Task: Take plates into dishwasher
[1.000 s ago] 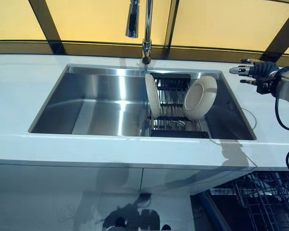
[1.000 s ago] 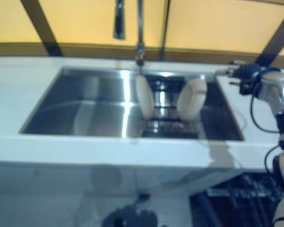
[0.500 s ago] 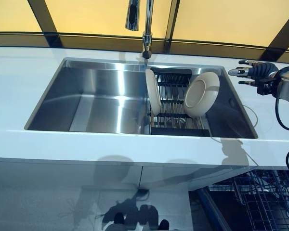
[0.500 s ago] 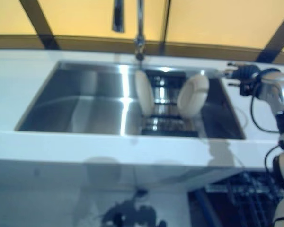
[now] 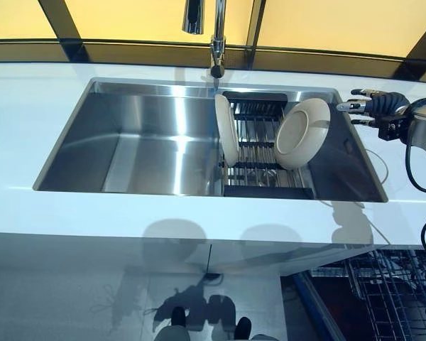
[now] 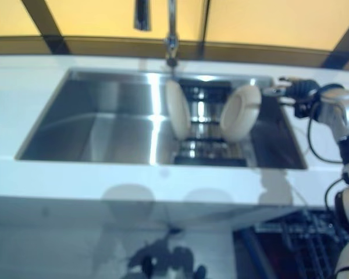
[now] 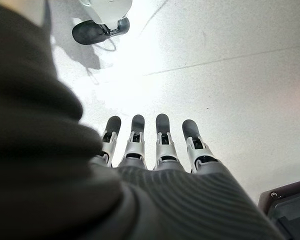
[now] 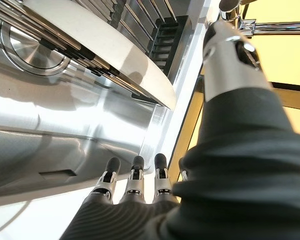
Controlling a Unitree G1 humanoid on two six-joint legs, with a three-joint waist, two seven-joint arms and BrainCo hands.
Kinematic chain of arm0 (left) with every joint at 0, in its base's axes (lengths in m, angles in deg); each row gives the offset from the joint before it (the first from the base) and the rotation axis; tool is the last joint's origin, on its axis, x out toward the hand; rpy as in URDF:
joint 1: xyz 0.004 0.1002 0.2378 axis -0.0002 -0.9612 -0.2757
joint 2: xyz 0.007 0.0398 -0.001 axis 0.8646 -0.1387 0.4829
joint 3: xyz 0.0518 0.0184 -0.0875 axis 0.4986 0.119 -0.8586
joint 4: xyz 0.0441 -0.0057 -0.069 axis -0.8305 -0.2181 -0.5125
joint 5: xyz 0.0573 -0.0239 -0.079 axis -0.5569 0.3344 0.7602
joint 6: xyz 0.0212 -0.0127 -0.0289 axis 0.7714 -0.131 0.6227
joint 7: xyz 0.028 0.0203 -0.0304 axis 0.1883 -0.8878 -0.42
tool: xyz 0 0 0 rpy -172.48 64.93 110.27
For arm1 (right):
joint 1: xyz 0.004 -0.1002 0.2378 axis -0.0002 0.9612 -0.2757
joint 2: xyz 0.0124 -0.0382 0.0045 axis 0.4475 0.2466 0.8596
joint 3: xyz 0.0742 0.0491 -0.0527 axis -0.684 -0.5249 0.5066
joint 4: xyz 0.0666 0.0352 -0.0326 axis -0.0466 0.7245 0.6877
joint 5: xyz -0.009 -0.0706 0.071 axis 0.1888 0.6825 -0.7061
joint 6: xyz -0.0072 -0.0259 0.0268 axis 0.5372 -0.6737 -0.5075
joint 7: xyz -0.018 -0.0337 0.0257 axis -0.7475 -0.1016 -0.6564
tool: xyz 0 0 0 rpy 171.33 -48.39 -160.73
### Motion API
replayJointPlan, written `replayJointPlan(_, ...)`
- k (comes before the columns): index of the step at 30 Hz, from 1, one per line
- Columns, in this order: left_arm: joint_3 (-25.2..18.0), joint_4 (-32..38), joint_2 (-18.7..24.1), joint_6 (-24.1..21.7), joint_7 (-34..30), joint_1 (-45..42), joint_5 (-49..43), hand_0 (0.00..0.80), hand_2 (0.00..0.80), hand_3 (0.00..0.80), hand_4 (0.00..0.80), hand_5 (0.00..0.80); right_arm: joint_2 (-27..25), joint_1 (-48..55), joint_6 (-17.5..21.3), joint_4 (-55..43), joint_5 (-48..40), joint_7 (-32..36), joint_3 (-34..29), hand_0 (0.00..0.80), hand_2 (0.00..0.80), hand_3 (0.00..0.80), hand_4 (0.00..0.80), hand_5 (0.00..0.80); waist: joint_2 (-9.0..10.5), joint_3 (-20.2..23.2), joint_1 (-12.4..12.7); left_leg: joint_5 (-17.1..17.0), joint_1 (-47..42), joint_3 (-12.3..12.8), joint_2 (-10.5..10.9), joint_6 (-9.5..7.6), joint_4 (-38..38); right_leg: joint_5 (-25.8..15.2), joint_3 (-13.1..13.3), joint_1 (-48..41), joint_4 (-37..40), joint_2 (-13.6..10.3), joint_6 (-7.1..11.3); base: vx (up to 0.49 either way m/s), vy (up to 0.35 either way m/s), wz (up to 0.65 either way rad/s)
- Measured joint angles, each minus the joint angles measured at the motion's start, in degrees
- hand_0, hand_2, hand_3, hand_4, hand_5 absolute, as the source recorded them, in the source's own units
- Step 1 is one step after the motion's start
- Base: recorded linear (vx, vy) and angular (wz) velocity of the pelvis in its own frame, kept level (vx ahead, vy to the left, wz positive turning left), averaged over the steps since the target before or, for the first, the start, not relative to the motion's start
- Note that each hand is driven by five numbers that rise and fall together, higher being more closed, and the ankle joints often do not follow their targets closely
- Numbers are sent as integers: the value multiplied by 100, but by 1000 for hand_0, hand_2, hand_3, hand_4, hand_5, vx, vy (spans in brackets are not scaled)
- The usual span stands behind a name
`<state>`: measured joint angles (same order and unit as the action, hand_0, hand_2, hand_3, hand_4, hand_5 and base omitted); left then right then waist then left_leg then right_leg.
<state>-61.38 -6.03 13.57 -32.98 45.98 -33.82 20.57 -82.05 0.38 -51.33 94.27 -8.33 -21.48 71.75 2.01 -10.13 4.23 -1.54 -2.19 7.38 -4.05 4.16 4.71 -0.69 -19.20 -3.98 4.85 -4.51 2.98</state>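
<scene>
Stainless steel sink [image 5: 149, 149], two plates waiting as the right robot hand [image 5: 373, 108] nears them.

In the past second the view has tipped down, the camera moving and not the dishes, while the right robot hand, fingers straight and spread wide, has stayed above the white surface [image 5: 28, 99] at the sink's far right corner. It holds nothing and sits just beside the leaning plate [image 5: 302, 133]. The upright plate [image 5: 228, 138] stands left of it in the dark rack [image 5: 259, 153]; neither looks lifted yet. The left robot hand [image 7: 155, 145], open and empty, hangs over pale floor. A tap [image 5: 214, 39] rises before amber panels, and the dishwasher basket [image 5: 397, 295] shows open, near right, below the surface.
</scene>
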Motion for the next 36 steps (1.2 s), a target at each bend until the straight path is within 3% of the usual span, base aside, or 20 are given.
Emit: replayJointPlan(36,214,76,-4,-53,-1,3,183,0,0,0,0,0,367,28,-127,-26,-138,-391,-6,0,0,0,0,0,-130,-193,-5,-5,74,-44,4,0,-11,0,-26,44,1,-5,0,-2,1,0)
